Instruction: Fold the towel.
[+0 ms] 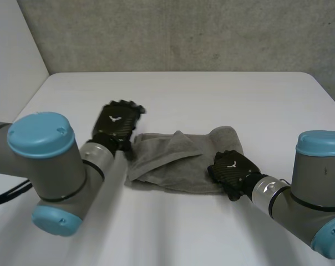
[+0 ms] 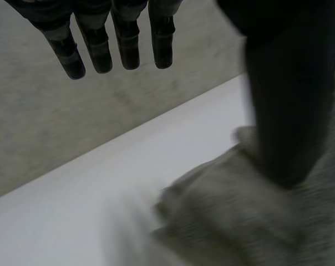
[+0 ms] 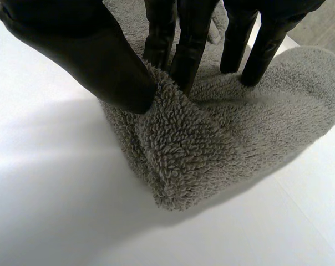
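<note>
Nearest us, the black right hand (image 1: pixel 232 170) sits on the near right corner of the rumpled grey terry towel (image 1: pixel 173 166), thumb and fingers (image 3: pixel 184 39) pinching a small ridge of cloth between them. That is a thin bite. If the hand lifts quickly, I'd say the pile could slide out and the corner drop back.

The towel itself lies around the middle of the flat white table (image 1: pixel 212 94), a little towards the near edge. It is partly doubled, with a loose triangular flap (image 1: pixel 181 145) lying across its top. Pull the corner over that and the flap may bunch, leaving a lumpy fold.

Further back, the black left hand (image 1: pixel 117 124) hangs at the towel's left end with its fingers (image 2: pixel 101 47) straight and spread wide, gripping nothing. Its thumb points down at the cloth. Nothing is anchoring that end, so the whole towel could drag towards the right instead of folding.

Beyond the table's far edge is the grey concrete wall (image 1: pixel 184 33).

The count: one towel, two hands, one table.
</note>
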`<act>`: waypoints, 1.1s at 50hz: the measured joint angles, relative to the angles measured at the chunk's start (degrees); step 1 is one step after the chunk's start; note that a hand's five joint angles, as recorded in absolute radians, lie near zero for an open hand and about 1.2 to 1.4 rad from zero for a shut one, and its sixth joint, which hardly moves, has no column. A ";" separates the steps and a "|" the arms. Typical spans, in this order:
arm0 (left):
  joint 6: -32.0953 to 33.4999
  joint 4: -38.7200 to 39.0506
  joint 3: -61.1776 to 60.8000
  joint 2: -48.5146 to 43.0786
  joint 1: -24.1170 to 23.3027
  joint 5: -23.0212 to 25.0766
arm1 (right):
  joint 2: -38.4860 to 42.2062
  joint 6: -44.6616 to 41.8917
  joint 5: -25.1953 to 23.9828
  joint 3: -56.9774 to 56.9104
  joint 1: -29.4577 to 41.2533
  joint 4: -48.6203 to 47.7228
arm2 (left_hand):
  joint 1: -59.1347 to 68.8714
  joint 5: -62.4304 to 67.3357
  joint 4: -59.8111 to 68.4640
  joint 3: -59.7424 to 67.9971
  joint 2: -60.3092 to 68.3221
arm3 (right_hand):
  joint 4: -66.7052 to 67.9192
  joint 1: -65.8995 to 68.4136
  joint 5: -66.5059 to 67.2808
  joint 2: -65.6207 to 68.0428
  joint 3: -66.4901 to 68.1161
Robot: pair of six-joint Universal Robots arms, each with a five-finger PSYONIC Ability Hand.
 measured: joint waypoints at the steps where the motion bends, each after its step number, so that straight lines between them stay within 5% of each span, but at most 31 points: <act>1: -0.86 -0.56 0.03 0.04 -0.76 0.65 | 0.00 0.00 0.00 -0.02 0.03 0.00 | 0.02 0.63 0.00 0.00 0.18 | 0.00 0.00 0.00 0.00 0.00; 4: -2.88 -2.07 0.18 -0.29 -2.25 2.11 | 0.00 0.00 -0.03 -0.09 0.12 0.00 | 0.49 4.91 0.00 0.00 3.73 | 0.00 0.00 0.00 0.00 0.00; 11: -5.51 -4.21 2.50 -4.68 -5.67 4.08 | 0.04 0.00 -0.02 -0.19 0.20 0.00 | 48.29 52.13 0.00 0.00 51.51 | 0.00 0.00 0.00 0.00 0.00; 29: -4.91 -3.34 13.27 -16.80 -7.65 2.95 | 0.08 0.00 -0.07 -0.13 0.05 0.09 | 28.35 31.17 0.00 0.00 31.00 | 0.00 0.00 0.00 0.00 0.00; 35: -3.00 -0.02 14.11 -18.65 -6.84 0.85 | 0.08 0.00 -0.08 -0.09 0.05 0.09 | 28.46 31.77 0.00 0.00 31.35 | 0.00 0.00 0.00 0.00 0.00; 42: 3.46 3.70 12.86 -18.66 -3.71 -3.67 | 0.08 0.00 -0.08 -0.08 0.06 0.08 | 45.44 47.04 0.00 0.00 48.41 | 0.00 0.01 0.00 0.00 0.00; 55: 6.33 3.83 10.51 -15.91 1.91 -6.28 | 0.08 0.00 -0.07 -0.08 0.14 0.20 | 45.73 48.90 0.00 0.00 48.70 | 0.00 0.01 0.00 0.00 0.00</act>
